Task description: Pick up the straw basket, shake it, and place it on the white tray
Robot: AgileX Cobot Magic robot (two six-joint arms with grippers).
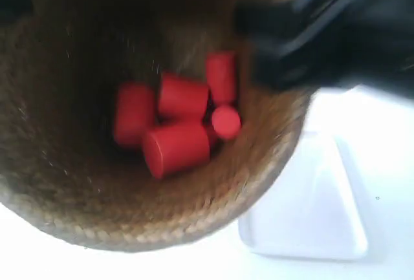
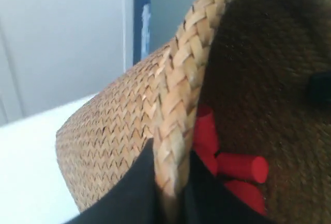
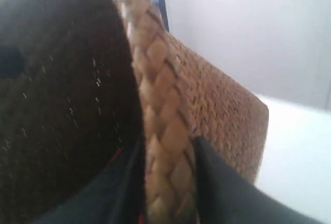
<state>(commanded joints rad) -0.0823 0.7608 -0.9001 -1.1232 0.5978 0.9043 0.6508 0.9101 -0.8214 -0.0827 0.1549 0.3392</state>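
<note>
The straw basket (image 1: 77, 189) fills most of the exterior view, close to the camera and blurred, held up off the table. Several red cylinders (image 1: 178, 147) lie in its dark bottom. The white tray (image 1: 310, 215) lies on the table past the basket's lower right edge. My left gripper (image 2: 173, 182) is shut on the braided rim (image 2: 178, 105), one finger outside the wall, one inside beside the red cylinders (image 2: 240, 167). My right gripper (image 3: 168, 182) is shut on the straw basket's rim (image 3: 160, 110) on the opposite side. The black arm (image 1: 330, 34) at the exterior view's right reaches the rim.
White table surface (image 1: 388, 131) surrounds the tray. A pale wall (image 2: 62, 43) and a blue vertical strip (image 2: 138, 17) stand behind the basket in the left wrist view.
</note>
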